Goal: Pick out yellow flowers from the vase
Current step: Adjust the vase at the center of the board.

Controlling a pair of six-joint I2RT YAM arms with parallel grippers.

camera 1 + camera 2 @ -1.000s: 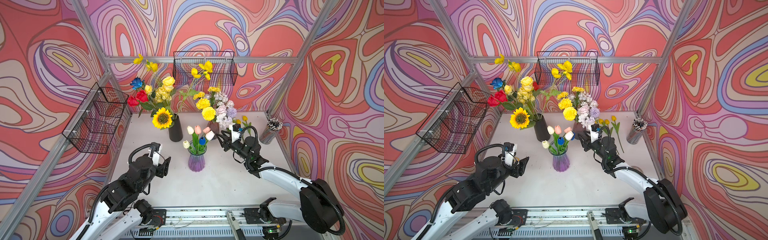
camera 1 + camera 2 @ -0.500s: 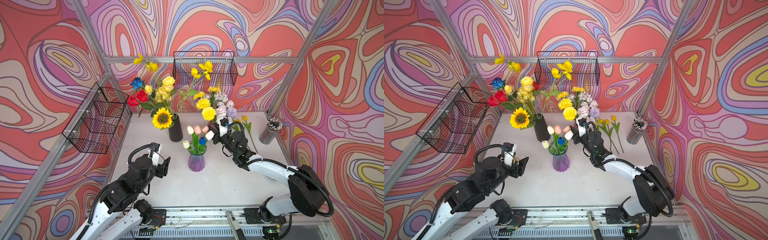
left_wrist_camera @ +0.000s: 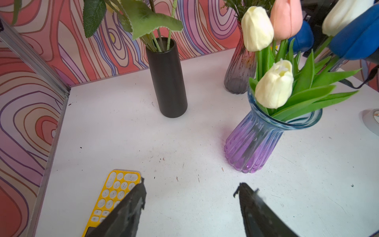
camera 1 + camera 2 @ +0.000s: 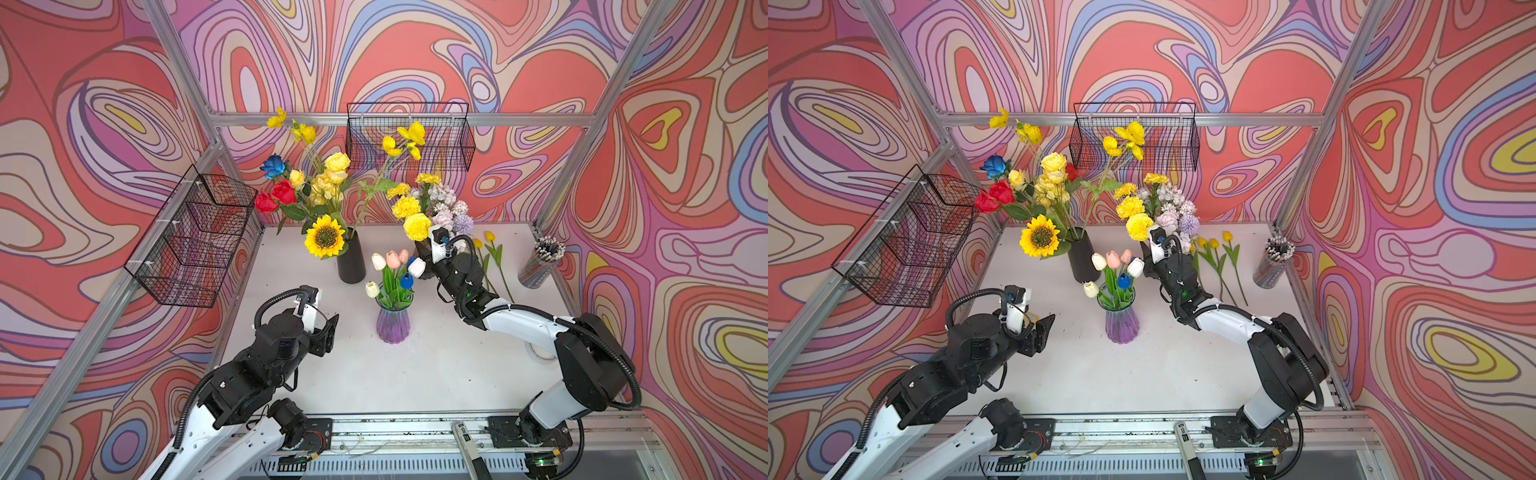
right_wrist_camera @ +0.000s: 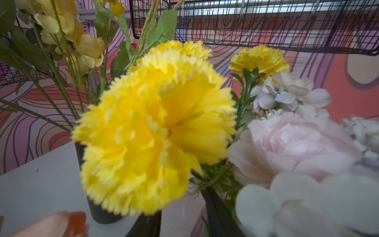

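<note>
Count: three vases, two wire baskets (image 4: 195,237), one cup of pencils (image 4: 540,266), and three yellow tulips (image 4: 1214,243) lying loose on the table (image 4: 415,365) near that cup.

- The black vase (image 4: 351,262) holds one sunflower (image 4: 325,236), yellow roses (image 4: 336,162), red roses (image 4: 282,192), a blue rose (image 4: 274,165) and long-stemmed yellow blossoms (image 4: 411,133).
- The purple glass vase (image 4: 392,320) holds white, pink and blue tulips (image 4: 392,258).
- The smoky glass vase (image 3: 240,69) holds four yellow marigolds (image 4: 417,226) among pale blooms (image 4: 442,218).

The left gripper (image 3: 190,190) has its jaws wide apart and empty, above bare table. The right gripper (image 5: 182,202) has its jaws partly apart just beneath the lowest marigold (contact with the stem cannot be judged).
</note>
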